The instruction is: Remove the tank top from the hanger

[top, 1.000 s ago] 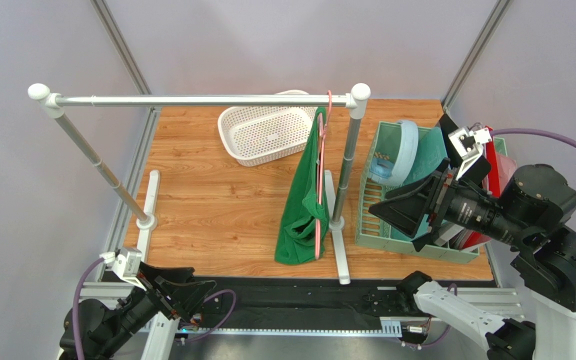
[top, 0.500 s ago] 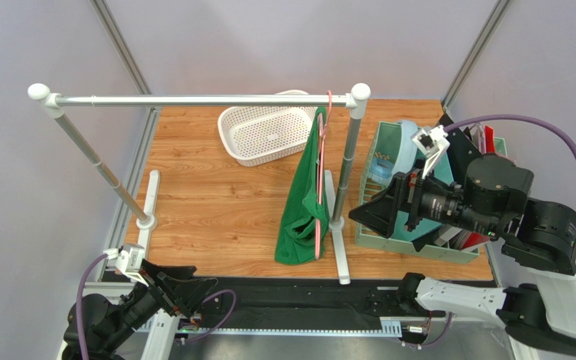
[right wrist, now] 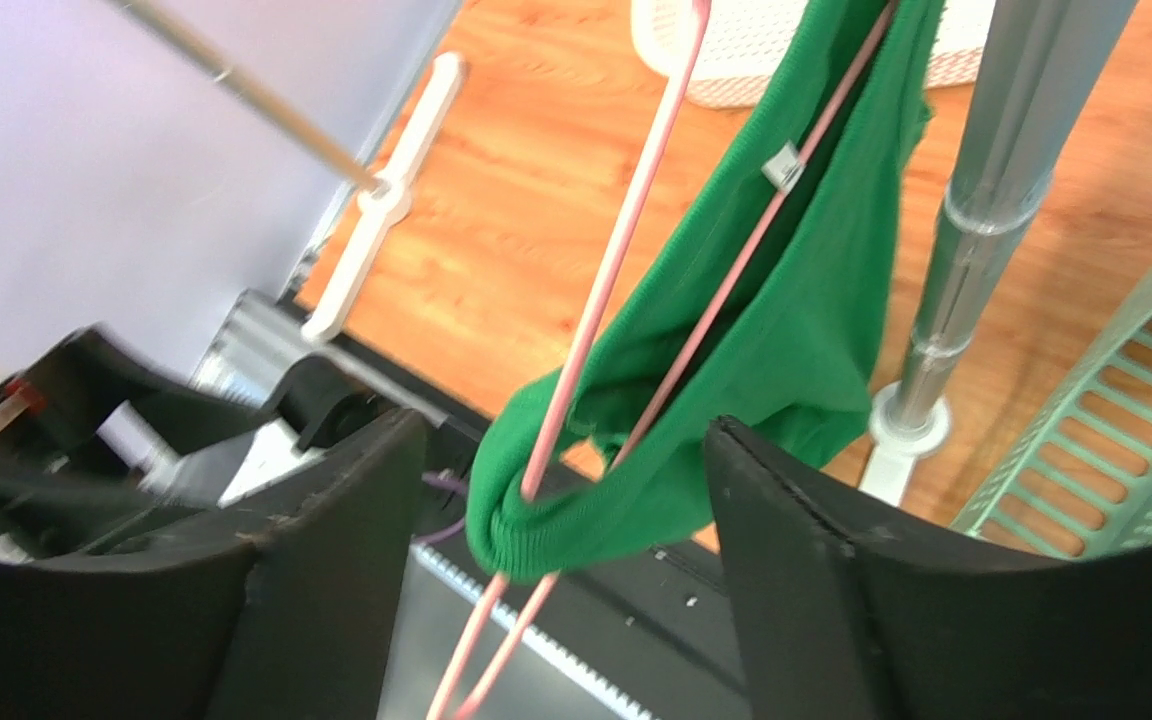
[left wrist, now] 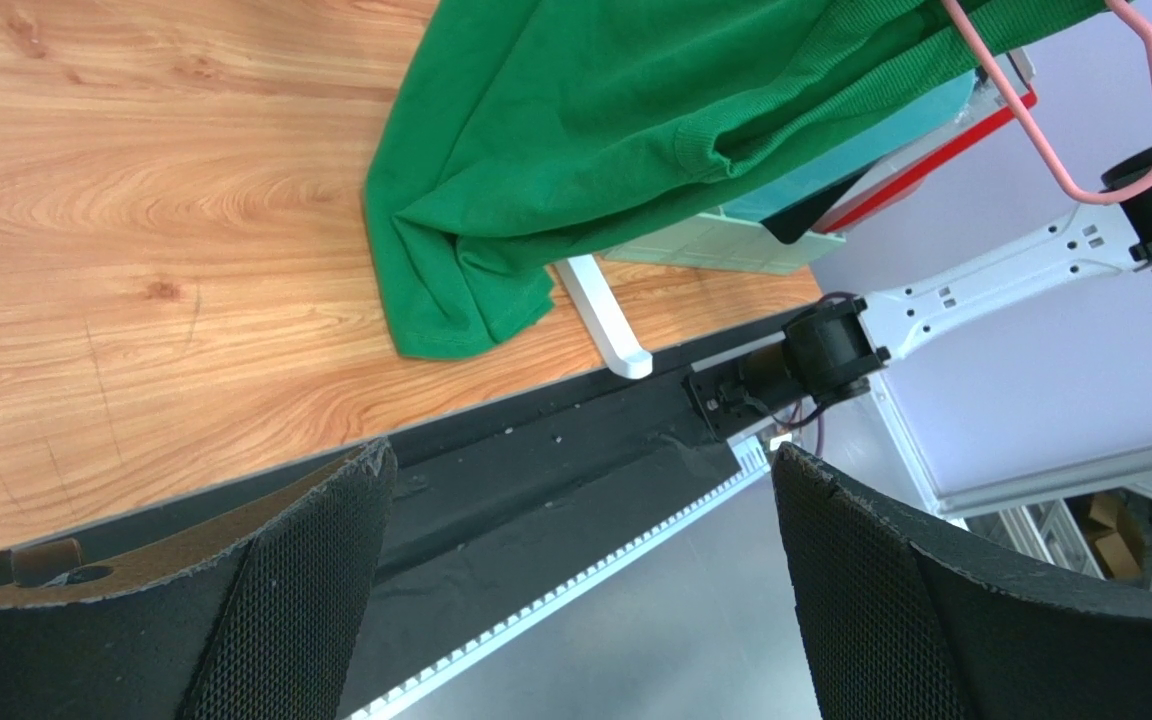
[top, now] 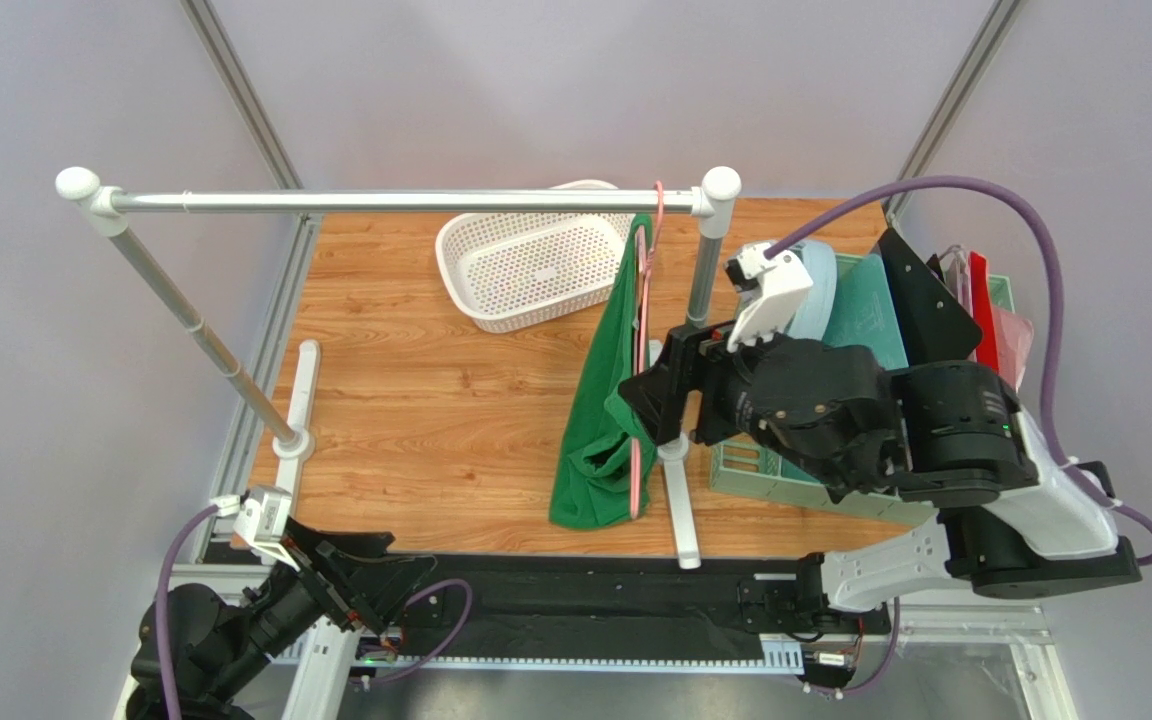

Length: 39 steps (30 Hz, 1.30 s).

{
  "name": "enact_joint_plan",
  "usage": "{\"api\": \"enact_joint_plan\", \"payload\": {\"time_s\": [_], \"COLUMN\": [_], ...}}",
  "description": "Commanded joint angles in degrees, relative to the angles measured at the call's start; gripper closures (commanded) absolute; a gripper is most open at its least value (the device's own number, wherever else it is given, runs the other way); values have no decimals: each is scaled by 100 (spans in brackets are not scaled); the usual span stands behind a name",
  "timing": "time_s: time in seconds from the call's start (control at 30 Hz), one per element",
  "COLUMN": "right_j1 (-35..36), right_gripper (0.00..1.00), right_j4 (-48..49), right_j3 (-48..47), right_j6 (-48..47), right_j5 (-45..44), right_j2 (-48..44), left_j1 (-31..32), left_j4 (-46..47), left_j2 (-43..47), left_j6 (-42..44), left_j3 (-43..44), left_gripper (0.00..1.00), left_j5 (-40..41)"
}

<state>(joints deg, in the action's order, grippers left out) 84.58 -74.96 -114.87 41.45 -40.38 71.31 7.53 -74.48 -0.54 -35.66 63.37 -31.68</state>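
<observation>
The bright green tank top (top: 594,428) hangs on the pink hanger (top: 638,393), whose hook sits on the silver rail (top: 387,200) at its right end. My right gripper (top: 645,393) is open and right beside the garment. In the right wrist view the right gripper (right wrist: 567,593) has a lower fold of the tank top (right wrist: 793,330) and the hanger's wires (right wrist: 615,248) between its open fingers, without touching. My left gripper (top: 367,578) is open and empty, well above the table's near edge. In the left wrist view the left gripper (left wrist: 582,600) faces the tank top (left wrist: 612,135) and hanger (left wrist: 1093,143) from afar.
A white basket (top: 530,267) lies at the back behind the rail. A pale green rack (top: 778,477) with plates and boards stands at the right. The rail's right post (top: 695,323) and its foot (top: 678,495) stand just right of the garment.
My right arm has swung left from over the green rack to the hanging tank top, and its open fingers now straddle the garment's fold. The left arm has barely moved.
</observation>
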Motion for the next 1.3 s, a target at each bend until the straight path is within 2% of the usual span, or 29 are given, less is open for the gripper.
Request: {"api": "enact_joint_plan", "payload": {"time_s": [0.0,0.27,0.3,0.33,0.4,0.47,0.7,0.83,1.2,1.23,1.27], "right_j1": [50,50,42,50,41,42,41,24,-125,-126,-134], "right_gripper": [32,32,34,40,43,52,54,62,73,78,78], "right_j4": [138,25,16,-1,-19,-28,-28,-28,403,420,525], "right_j3": [-238,-475,-501,-519,-537,-510,-458,-378,131,140,158], "right_j6": [338,460,495,548,618,723,794,864,917,900,839], "right_j5": [-1164,-1385,-1402,-1428,-1455,-1534,-1736,-1903,-1859,-1842,-1807], "right_j2": [129,515,577,612,647,682,885,876,656,639,630], "left_j1": [20,12,12,12,12,12,12,12,12,12,12], "left_j4": [-146,-357,-366,-374,-392,-418,-612,-691,-691,-691,-691], "left_j2": [212,203,212,212,212,212,212,212,194,194,194], "left_j6": [-3,7,-2,-20,-64,-90,-47,-29,-64,-55,-55], "left_j3": [201,412,430,456,527,597,738,782,861,861,870], "left_gripper": [1,1,1,1,2,2,2,2,2,2,2], "left_j5": [-57,-75,-75,-92,-110,-154,-154,-163,-207,-233,-242]}}
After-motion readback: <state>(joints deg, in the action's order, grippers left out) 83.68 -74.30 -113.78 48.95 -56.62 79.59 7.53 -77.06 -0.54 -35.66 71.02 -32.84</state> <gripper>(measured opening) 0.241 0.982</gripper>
